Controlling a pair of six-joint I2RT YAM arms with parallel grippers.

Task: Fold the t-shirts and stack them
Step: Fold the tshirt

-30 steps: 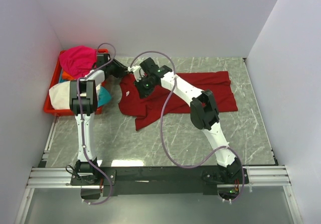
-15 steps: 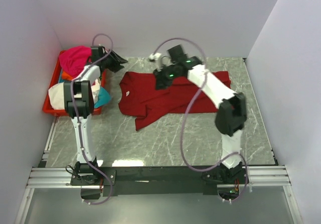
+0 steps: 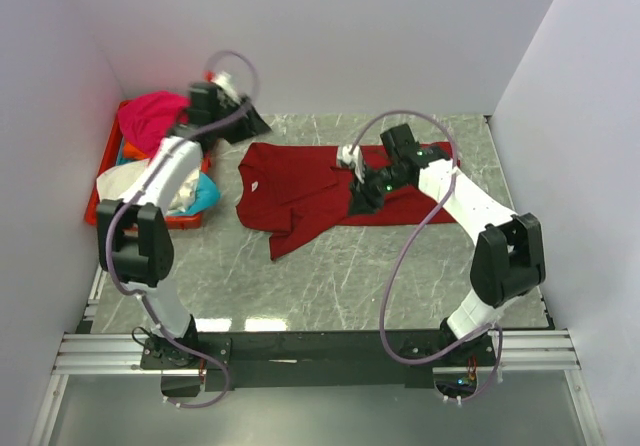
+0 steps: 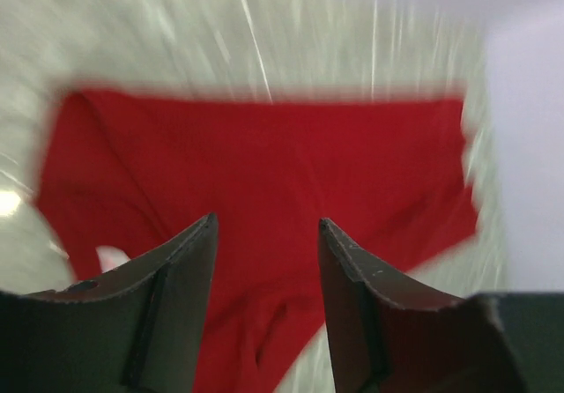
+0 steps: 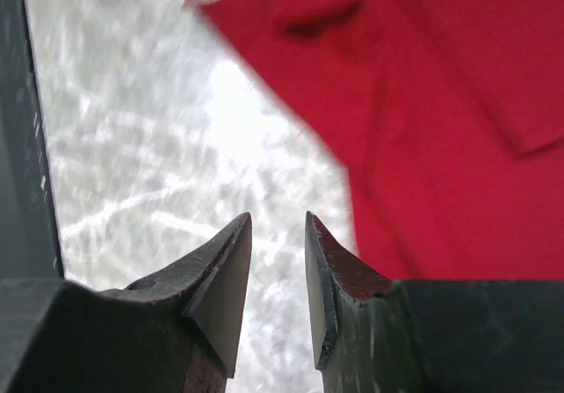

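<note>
Top external view: the dark red shirt (image 3: 295,186) lies spread on the marble table (image 3: 400,276). Its long side runs left to right, and a flap of cloth sticks out toward the near edge at its left end.
Left pincer, place: the left pincer (image 3: 250,124) hangs at the far left corner of the shirt, between that corner and the far end of the crate (image 3: 100,216), apart from the cloth.
Left pincer, state: in the blurred left wrist view the left pincer (image 4: 266,226) has its jaws well apart with nothing between them. The shirt (image 4: 264,155) fills the ground beyond the tips.
Right pincer, place: the right pincer (image 3: 360,198) points down over the middle of the shirt, near its near edge. Whether it touches the cloth cannot be told from above.
Right pincer, state: in the right wrist view the right pincer (image 5: 278,221) shows a narrow gap between its jaws and holds nothing. Bare table (image 5: 132,146) shows through the gap, and the shirt (image 5: 441,129) lies to the upper right, clear of the tips.
Other shirts: a magenta shirt (image 3: 150,116), a white shirt (image 3: 125,186) and a cyan shirt (image 3: 205,196) are heaped in the crate, unfolded.
Crate: red, against the left wall, just beside the left end of the dark red shirt.
</note>
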